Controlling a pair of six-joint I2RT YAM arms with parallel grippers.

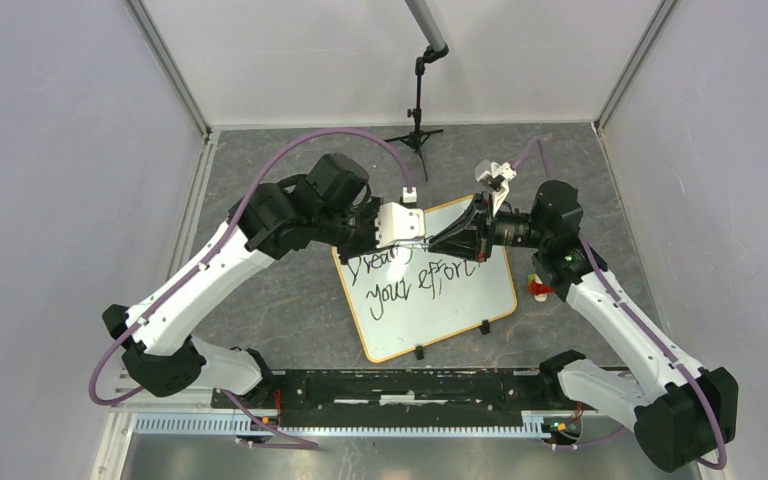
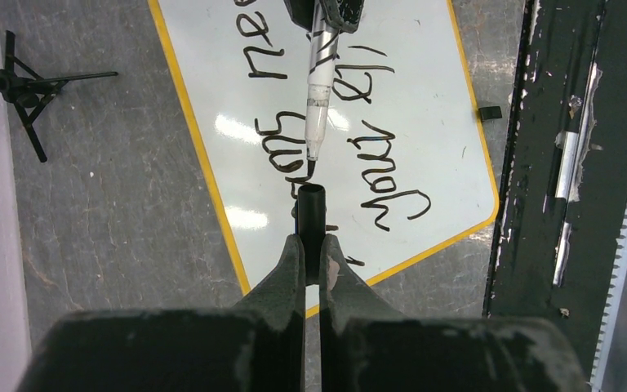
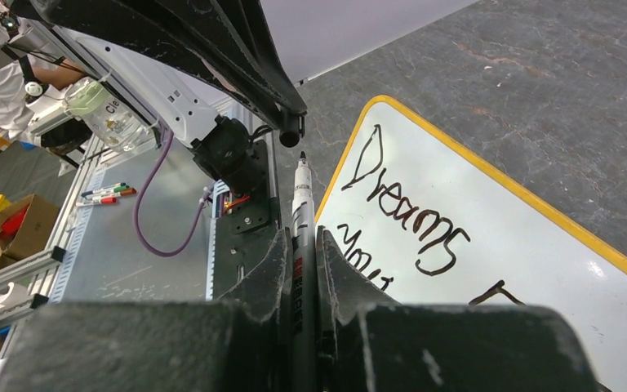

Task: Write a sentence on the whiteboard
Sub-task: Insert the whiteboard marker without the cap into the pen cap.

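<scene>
The whiteboard point(image 1: 460, 312) lies flat on the grey table, tilted, with a tan-orange rim. The sentence point(image 1: 415, 280) is in black marker on two lines, "Dreams" over "your effort" point(image 2: 380, 175); the arms hide part of the top line. My right gripper point(image 3: 300, 238) is shut on a white marker point(image 3: 300, 192), tip bare, over the board's far edge. My left gripper point(image 2: 311, 245) faces it, shut on the black marker cap point(image 2: 310, 208). The marker tip point(image 2: 311, 167) hangs just short of the cap's open end. The grippers point(image 1: 415, 241) point(image 1: 442, 243) meet nose to nose.
A small red-and-orange toy point(image 1: 538, 290) sits just right of the board. A black tripod stand point(image 1: 418, 135) is at the back of the table. Two black clips point(image 1: 484, 327) grip the board's near edge. A black rail point(image 1: 410, 385) runs along the near side.
</scene>
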